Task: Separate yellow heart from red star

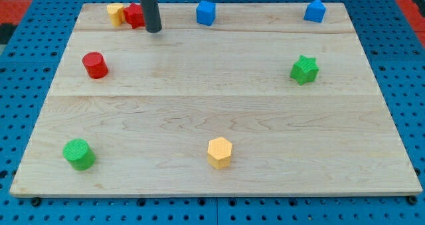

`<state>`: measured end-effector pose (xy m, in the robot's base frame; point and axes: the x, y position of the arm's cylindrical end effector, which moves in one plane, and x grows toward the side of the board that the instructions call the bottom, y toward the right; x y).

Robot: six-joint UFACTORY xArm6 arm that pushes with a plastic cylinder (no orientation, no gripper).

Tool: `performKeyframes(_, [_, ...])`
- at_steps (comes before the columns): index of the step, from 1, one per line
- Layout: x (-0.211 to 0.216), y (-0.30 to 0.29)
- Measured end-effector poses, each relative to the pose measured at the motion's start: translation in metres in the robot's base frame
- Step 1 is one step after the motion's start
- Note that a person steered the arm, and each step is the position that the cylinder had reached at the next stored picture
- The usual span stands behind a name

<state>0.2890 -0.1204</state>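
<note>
The yellow heart [115, 14] lies at the board's top left, touching the red star [135, 16] on its right side. My tip [153, 30] is on the board just right of and slightly below the red star, and the rod hides the star's right edge. I cannot tell whether the rod touches the star.
A red cylinder [95, 65] sits at the left. A green cylinder [79, 154] is at the bottom left. A yellow hexagon [220, 152] is at the bottom centre. A green star [305, 70] is at the right. Blue blocks sit at the top centre [206, 13] and top right [315, 11].
</note>
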Motion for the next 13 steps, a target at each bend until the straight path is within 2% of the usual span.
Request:
performKeyframes(1, [0.039,-0.049])
performKeyframes(2, [0.030,-0.101])
performKeyframes(4, [0.022,-0.129])
performKeyframes(6, [-0.038,-0.169])
performKeyframes(8, [-0.097,-0.142])
performKeyframes(9, [-0.082,-0.093])
performKeyframes(10, [-0.046,-0.092])
performKeyframes(11, [-0.012,-0.059])
performKeyframes(13, [0.060,0.055])
